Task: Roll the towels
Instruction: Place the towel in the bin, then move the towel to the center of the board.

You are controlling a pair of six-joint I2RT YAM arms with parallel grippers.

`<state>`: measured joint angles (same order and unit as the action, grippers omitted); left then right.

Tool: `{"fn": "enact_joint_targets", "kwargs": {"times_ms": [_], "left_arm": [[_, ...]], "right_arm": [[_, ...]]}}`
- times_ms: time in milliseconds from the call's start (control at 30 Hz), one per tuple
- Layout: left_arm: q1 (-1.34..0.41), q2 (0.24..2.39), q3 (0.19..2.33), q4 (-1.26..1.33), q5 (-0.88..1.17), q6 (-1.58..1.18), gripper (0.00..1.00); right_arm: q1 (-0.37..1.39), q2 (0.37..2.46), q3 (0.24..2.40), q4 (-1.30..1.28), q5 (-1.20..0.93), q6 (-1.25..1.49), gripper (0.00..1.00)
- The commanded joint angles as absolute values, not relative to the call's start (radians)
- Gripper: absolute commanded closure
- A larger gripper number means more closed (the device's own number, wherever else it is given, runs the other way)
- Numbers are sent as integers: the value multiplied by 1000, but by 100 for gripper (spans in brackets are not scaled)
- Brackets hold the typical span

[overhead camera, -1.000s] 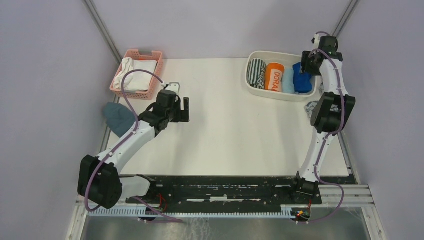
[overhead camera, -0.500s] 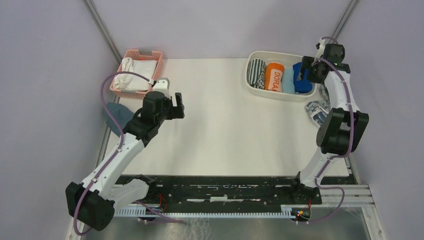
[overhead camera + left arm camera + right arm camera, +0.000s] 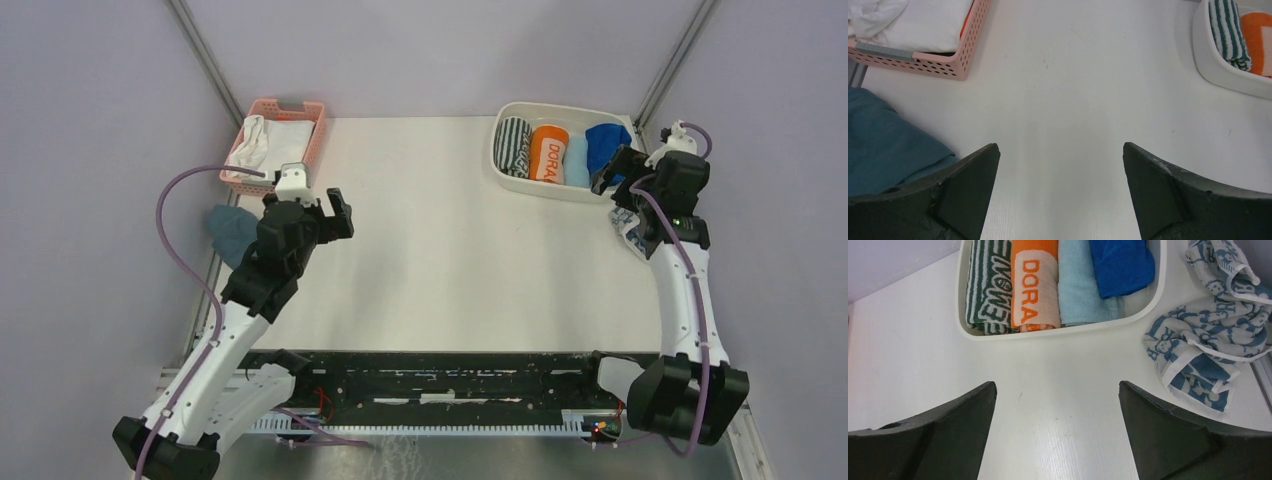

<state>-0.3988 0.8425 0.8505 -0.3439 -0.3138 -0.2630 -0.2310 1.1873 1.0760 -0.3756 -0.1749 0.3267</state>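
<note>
A white table [image 3: 450, 260] fills the floor of a booth with plain lilac walls [image 3: 420, 50]; a black rail [image 3: 440, 385] runs along its near edge.

Far to the left of the white tub [image 3: 560, 192], at the table's back corner, stands a pink basket [image 3: 300, 108] with white cloths [image 3: 275, 150] in it. The tub itself sits at the back right and holds four things side by side. From left they are a green-striped roll [image 3: 513, 147], an orange roll [image 3: 548, 152] lettered DORA, the light blue towel [image 3: 1080, 285] rolled, and the royal blue towel [image 3: 1120, 265] at the right end, touching the light blue one.

A teal cloth [image 3: 235, 232] lies well left of the tub, just in front of the basket, at the table's edge. The left gripper [image 3: 1060, 150] hangs over bare table left of the tub, its jaws wide with nothing between them. The right gripper [image 3: 1055, 387] hovers just in front of the tub's right end, jaws also spread wide and holding nothing. The patterned towel [image 3: 1208, 335] lies crumpled and unrolled on the table just right of the tub, by the table's right edge.
</note>
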Motion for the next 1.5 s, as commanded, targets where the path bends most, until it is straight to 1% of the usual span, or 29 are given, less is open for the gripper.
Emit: {"fn": "enact_joint_targets", "kwargs": {"times_ms": [0,133,200,400,500,567,733,867,933,1033,1133,1233,1267,1300,1333,1367,1467], "left_arm": [[-394,755,834,-285,-372,-290,1],[-394,690,820,-280,-388,-278,1],[-394,660,803,-267,-399,-278,1],[-394,615,748,-228,-395,-275,1],[-393,619,733,-220,-382,-280,1],[-394,626,732,-219,-347,-280,1],[-393,645,736,-224,-331,-284,1],[-392,641,728,-219,-309,-285,1],[-393,643,724,-213,-292,-285,1],[-391,643,722,-209,-276,-280,1],[-392,645,720,-207,-259,-274,1],[-391,656,719,-200,-228,-268,1],[-390,661,719,-197,-215,-266,1],[-391,670,721,-196,-203,-264,1],[-391,677,722,-193,-190,-263,1],[-391,684,722,-192,-174,-260,1],[-390,710,723,-185,-120,-255,1]], "right_arm": [[-232,1089,996,-252,-111,391,0],[-230,1049,962,-256,-166,420,0],[-224,1029,933,-262,-157,401,0],[-220,1061,886,-279,43,408,0],[-224,1128,874,-317,149,430,0],[-243,1187,863,-305,173,432,0],[-337,1382,883,-228,90,436,1],[-379,1523,925,-163,28,388,8],[-390,1613,970,-172,16,377,10],[-397,1725,1045,-199,-9,364,19],[-397,1787,1083,-214,-43,356,33],[-394,1825,1091,-233,-114,368,57],[-388,1829,1082,-232,-140,381,68],[-378,1827,1067,-228,-160,396,81],[-352,1820,1049,-226,-173,416,87],[-325,1811,1032,-229,-179,436,91],[-213,1774,993,-248,-221,505,96]]}}
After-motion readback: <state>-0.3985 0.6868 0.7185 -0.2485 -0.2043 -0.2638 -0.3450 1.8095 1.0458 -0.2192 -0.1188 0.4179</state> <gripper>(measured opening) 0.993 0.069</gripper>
